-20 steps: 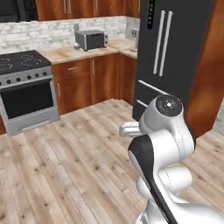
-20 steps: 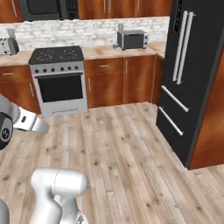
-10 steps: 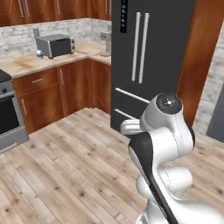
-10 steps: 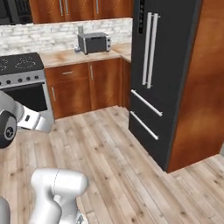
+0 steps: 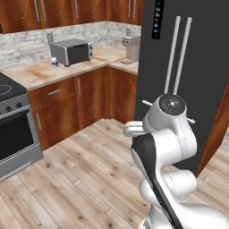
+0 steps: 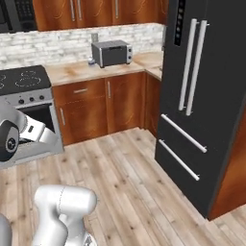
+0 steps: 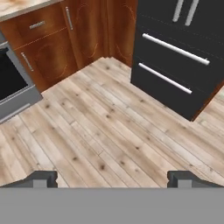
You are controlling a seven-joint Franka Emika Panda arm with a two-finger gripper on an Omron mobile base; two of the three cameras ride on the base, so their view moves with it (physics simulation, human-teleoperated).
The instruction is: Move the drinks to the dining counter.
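Observation:
My gripper (image 7: 112,179) hangs open over bare wooden floor, its two dark fingertips (image 7: 42,178) wide apart with nothing between them. The arm is folded close in front of the base. A tiny white-and-blue object (image 5: 54,60) stands on the wall counter just left of the grey toaster (image 5: 71,51). It appears again as a speck (image 6: 90,61) in the right base view. It may be the milk carton, but it is too small to tell. The cola bottle and the dining counter are out of view.
A black fridge (image 6: 202,96) fills the right side, its drawers (image 7: 170,78) well beyond the hand. A stove (image 6: 24,96) stands at the left. Brown cabinets (image 5: 85,103) carry the marbled wall counter (image 5: 40,74), with a coffee machine (image 5: 130,48) in the corner.
The whole picture has slid left in both base views, so the base has moved: the stove went to the left edge and the fridge came nearer. The arm kept its pose.

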